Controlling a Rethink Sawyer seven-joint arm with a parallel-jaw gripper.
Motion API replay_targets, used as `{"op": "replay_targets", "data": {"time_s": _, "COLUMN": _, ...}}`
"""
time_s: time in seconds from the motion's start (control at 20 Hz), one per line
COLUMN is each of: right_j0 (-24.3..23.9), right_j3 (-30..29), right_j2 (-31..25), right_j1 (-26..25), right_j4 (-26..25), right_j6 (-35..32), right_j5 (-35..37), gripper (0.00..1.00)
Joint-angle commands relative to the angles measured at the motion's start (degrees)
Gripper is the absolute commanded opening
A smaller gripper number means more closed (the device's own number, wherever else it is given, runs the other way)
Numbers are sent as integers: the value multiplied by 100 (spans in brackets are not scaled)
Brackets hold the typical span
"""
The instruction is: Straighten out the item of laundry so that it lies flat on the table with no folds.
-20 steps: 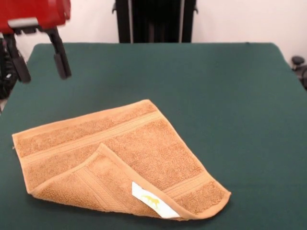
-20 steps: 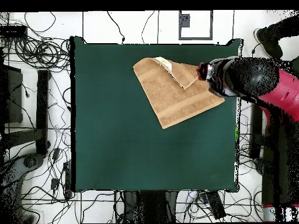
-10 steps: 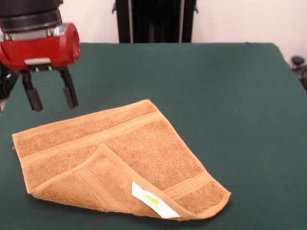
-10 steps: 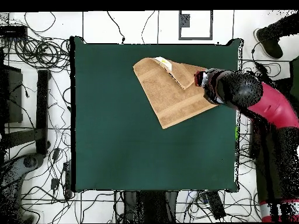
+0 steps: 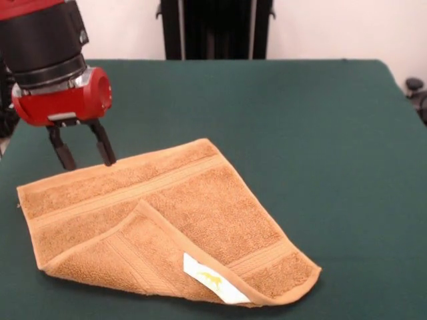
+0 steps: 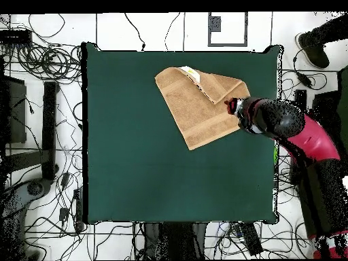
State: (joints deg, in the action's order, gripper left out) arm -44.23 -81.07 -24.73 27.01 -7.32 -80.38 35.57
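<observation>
The orange-tan terry towel (image 5: pixel 160 220) lies on the dark green table (image 5: pixel 320 133) at the front left, with its near corner folded over so a flap with the small white tag (image 5: pixel 210 280) faces up. In the overhead view the towel (image 6: pixel 197 105) lies near the table's top edge, right of centre. My gripper (image 5: pixel 85 155) is open, its two black fingers pointing down just at the towel's far left edge. In the overhead view the gripper (image 6: pixel 234 107) is at the towel's right corner.
A black stand (image 5: pixel 213 30) stands beyond the table's far edge. Cables and stands (image 6: pixel 41 61) lie on the floor round the table. A dark shoe (image 6: pixel 314 47) shows at the overhead view's top right.
My gripper has come down and moved right toward the towel, from above the table's far left corner to the towel's far edge. The towel has not moved.
</observation>
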Motion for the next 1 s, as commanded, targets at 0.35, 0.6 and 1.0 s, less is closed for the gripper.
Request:
{"op": "replay_targets", "data": {"time_s": 0.35, "right_j0": -366, "right_j3": -940, "right_j2": -1726, "right_j1": -676, "right_j4": -444, "right_j6": 1115, "right_j5": 129, "gripper": 100}}
{"op": "replay_targets", "data": {"time_s": 0.6, "right_j0": -336, "right_j3": -986, "right_j2": -1684, "right_j1": -591, "right_j4": -520, "right_j6": 591, "right_j5": 71, "gripper": 100}}
{"op": "replay_targets", "data": {"time_s": 1.0, "right_j0": 464, "right_j3": -884, "right_j2": 93, "right_j1": 13, "right_j4": -914, "right_j6": -1252, "right_j5": -200, "gripper": 100}}
